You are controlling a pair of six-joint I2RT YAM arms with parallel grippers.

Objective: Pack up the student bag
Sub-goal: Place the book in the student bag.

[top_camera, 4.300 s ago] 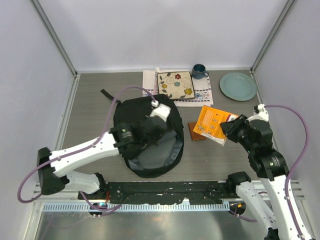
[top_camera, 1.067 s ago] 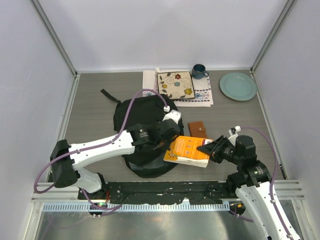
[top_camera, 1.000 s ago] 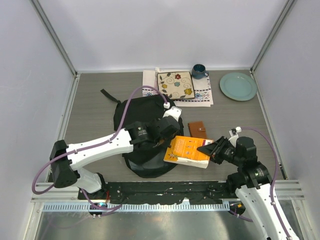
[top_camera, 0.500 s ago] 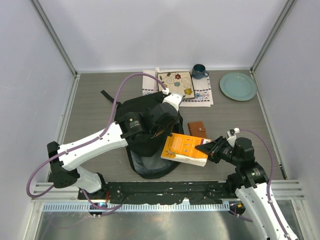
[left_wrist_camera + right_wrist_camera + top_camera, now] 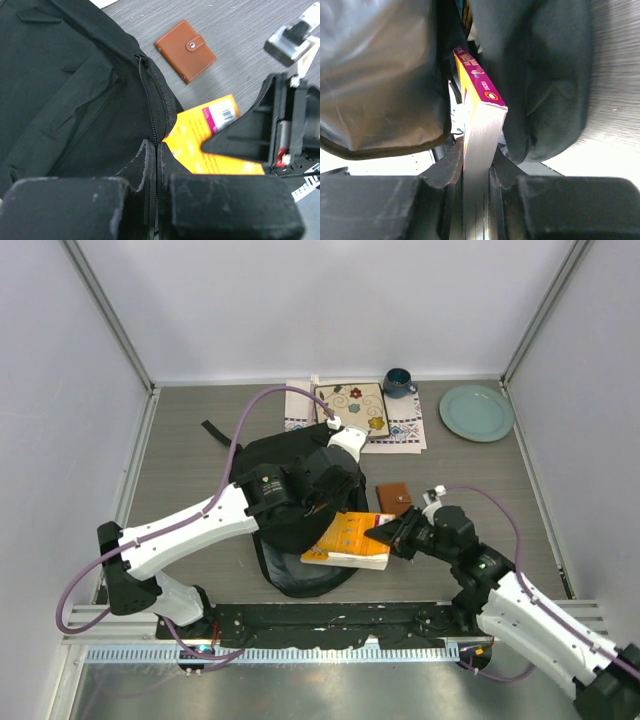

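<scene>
The bag (image 5: 285, 465) lies on the table (image 5: 180, 460), left of centre, and its zippered edge is pinched in the clenched left gripper (image 5: 152, 150). A yellow book (image 5: 345, 542) is grasped by the right gripper (image 5: 388, 534), its far end at the bag's opening. A brown wallet (image 5: 394, 500) lies just beside.

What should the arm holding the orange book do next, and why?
Probably push the book a little deeper into the student bag. The right gripper grips its near end, only its far end is inside the opening, and the left gripper holds the zipper edge lifted.
</scene>
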